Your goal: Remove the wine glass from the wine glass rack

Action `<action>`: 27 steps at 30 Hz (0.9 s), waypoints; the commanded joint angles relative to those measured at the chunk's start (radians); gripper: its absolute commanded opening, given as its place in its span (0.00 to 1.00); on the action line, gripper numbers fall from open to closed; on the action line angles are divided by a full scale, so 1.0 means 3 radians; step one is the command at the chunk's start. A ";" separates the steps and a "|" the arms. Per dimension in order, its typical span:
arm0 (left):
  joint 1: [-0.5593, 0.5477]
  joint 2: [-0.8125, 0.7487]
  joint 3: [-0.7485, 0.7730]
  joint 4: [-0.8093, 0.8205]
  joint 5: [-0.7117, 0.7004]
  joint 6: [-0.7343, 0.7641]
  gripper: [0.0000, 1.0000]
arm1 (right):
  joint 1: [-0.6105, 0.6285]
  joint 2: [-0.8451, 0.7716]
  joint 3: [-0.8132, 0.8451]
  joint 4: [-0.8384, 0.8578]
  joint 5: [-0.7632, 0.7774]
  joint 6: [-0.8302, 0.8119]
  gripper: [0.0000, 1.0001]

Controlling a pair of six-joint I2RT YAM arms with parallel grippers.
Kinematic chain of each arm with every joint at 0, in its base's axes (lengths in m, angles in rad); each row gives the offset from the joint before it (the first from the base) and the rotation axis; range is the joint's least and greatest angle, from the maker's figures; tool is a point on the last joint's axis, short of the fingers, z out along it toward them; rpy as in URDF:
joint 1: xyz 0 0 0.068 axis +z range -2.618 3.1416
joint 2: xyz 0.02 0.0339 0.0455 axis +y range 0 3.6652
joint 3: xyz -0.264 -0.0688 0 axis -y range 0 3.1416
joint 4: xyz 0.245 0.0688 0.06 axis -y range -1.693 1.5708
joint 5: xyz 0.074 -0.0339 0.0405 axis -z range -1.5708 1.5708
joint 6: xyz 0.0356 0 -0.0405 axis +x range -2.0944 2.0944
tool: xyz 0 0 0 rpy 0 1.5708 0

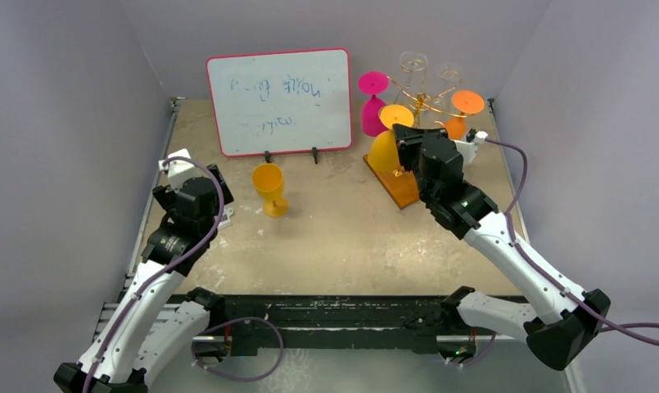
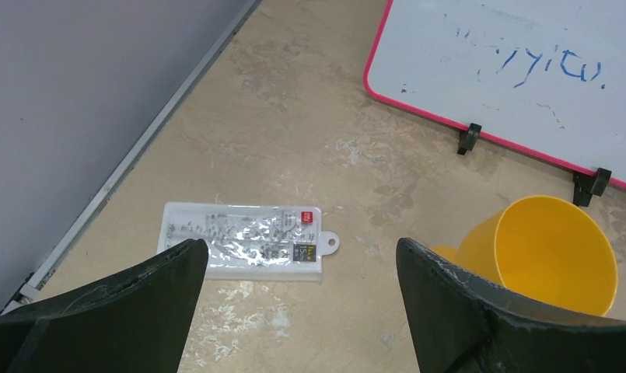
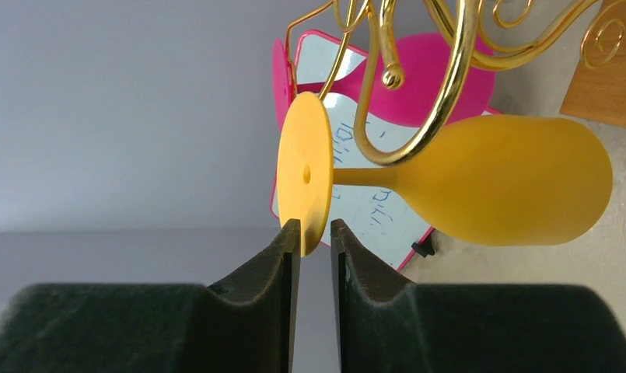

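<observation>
**Top view.** A gold wire wine glass rack (image 1: pixel 422 97) with curled scroll arms stood on its orange-brown wooden base (image 1: pixel 394 184) at the far right of the tan surface (image 1: pixel 342 246). A yellow-orange wine glass (image 1: pixel 385 147) hung bowl-down from the rack's near arm, over the base. A pink glass (image 1: pixel 373 102) hung on the rack's left side and an orange glass (image 1: pixel 462 110) on its right. Clear glasses (image 1: pixel 413 65) hung at the back. The right arm (image 1: pixel 473 213) reached up to the yellow-orange wine glass, its black head close against it. A red-framed whiteboard (image 1: pixel 278 101) was propped at far centre. A yellow goblet (image 1: pixel 270 190) stood upright in front of it, off the rack. The left arm (image 1: pixel 182 217) was over the left side of the surface, well apart from the rack.

**Left wrist view.** The left fingers (image 2: pixel 138 311) were spread wide with nothing between them, above the surface. A flat clear plastic packet (image 2: pixel 243 241) lay below, and the yellow goblet was near one finger.

**Right wrist view.** The right fingers (image 3: pixel 263 295) were nearly together, with only a slim gap. The rim of the wine glass's round foot (image 3: pixel 304 175) sat in that gap, against one finger, with a sliver of space at the other. I could not tell whether it was pinched. The stem passed through a gold hook (image 3: pixel 418 116), so the glass was on the rack.
</observation>
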 commanded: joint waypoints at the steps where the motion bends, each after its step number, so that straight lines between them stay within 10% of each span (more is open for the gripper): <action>1: -0.0013 0.0005 -0.0032 0.0166 0.0008 0.0023 0.90 | 0.0118 -0.0050 0.0005 0.0160 0.0357 0.0085 0.21; 27: -0.0011 0.0091 -0.0069 0.0212 0.0160 0.0074 0.89 | 0.0155 -0.0084 0.0032 0.0086 0.0753 -0.0043 0.29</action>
